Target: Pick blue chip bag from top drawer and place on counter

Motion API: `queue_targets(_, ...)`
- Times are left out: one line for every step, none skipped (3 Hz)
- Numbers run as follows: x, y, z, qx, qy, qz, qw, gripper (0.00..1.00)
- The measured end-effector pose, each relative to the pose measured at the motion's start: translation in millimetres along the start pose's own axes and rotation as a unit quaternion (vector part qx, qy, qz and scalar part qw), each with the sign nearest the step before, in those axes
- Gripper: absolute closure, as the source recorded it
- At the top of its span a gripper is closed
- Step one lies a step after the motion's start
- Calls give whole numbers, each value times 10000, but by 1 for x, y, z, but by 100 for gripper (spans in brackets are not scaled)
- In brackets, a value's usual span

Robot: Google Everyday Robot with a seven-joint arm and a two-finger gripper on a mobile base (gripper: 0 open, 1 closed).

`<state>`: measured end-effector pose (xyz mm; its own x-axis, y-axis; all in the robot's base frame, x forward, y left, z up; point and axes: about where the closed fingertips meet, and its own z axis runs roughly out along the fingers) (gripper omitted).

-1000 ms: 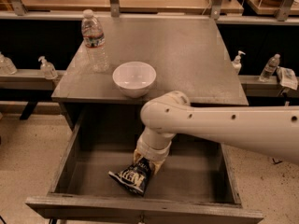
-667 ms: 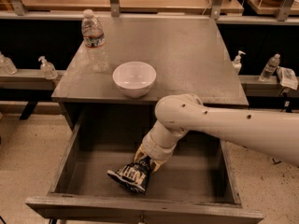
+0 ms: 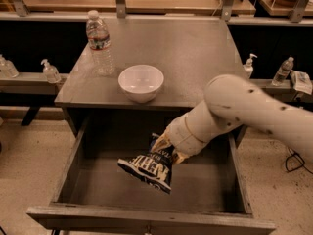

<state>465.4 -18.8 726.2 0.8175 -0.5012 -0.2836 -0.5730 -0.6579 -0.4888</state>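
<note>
The blue chip bag (image 3: 148,168) is dark navy with white block lettering and hangs tilted above the floor of the open top drawer (image 3: 68,165). My gripper (image 3: 165,147) is shut on the bag's upper right end and holds it lifted over the drawer's middle. The white arm comes in from the right and covers the drawer's back right part. The grey counter (image 3: 195,53) lies behind and above the drawer.
A white bowl (image 3: 141,82) stands near the counter's front edge, just behind the gripper. A clear water bottle (image 3: 100,43) stands at the counter's left. Small pump bottles sit on side shelves left (image 3: 50,71) and right (image 3: 249,65).
The bag has been lifted off the drawer floor and now hangs in my gripper. The arm has swung up and to the right.
</note>
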Motion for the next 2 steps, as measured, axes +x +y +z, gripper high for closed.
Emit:
queue_targets(-11, -14, -84, 131, 632, -118, 9978, 100)
queue_targets(-1, -34, -168, 20, 1539, 94, 9880, 100)
